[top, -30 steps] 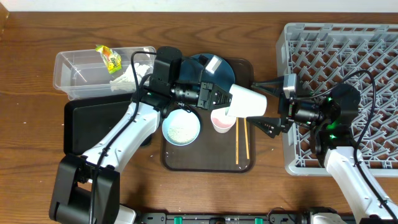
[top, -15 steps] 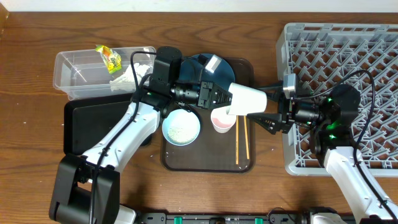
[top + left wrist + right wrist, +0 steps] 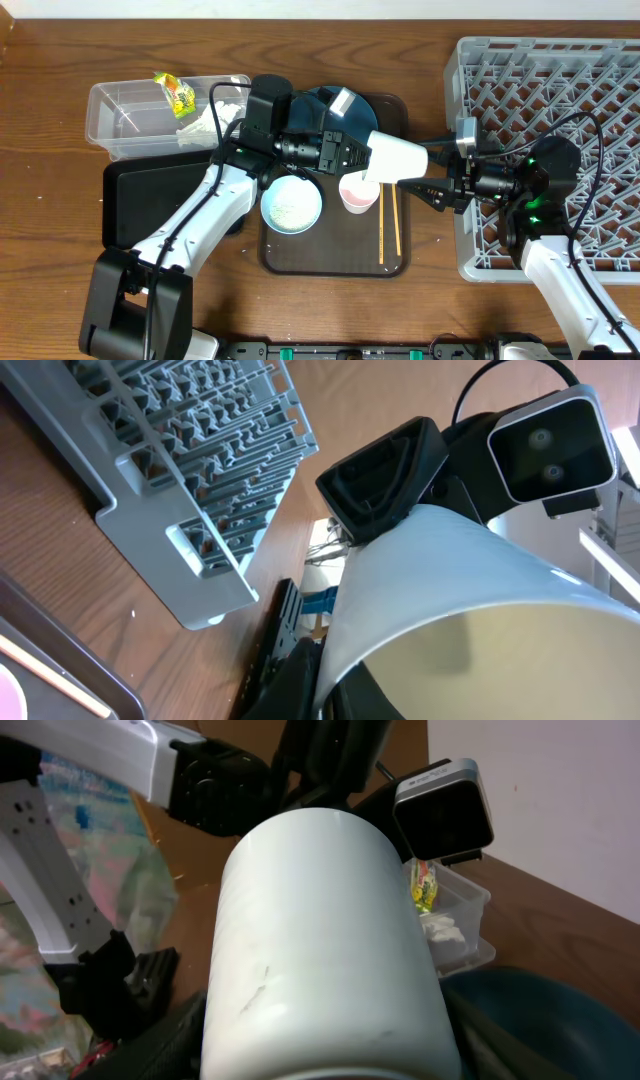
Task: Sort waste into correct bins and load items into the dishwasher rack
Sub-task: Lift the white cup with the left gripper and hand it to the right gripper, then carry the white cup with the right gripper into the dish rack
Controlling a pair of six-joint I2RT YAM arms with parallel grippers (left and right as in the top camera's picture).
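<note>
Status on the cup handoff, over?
Left pincer shut on pale cup, held sideways. Right pincer straddles its base, grip unclear. Pink cup on tray beneath.

- Cup point(image 3: 398, 160), btwn left gripper point(image 3: 360, 158) & right gripper point(image 3: 420, 170): pale, smooth, semi-gloss, plastic-looking; faint scuffs on wall.
- Rack point(image 3: 480, 60), behind right gripper: grey moulded plastic, matt.
- Tub point(image 3: 110, 110), behind left gripper: clear plastic, glossy.
- Chopsticks point(image 3: 381, 235), beneath grippers: light bare wood, matt.
- Table point(image 3: 60, 60): wood, grain visible, low sheen.
</note>
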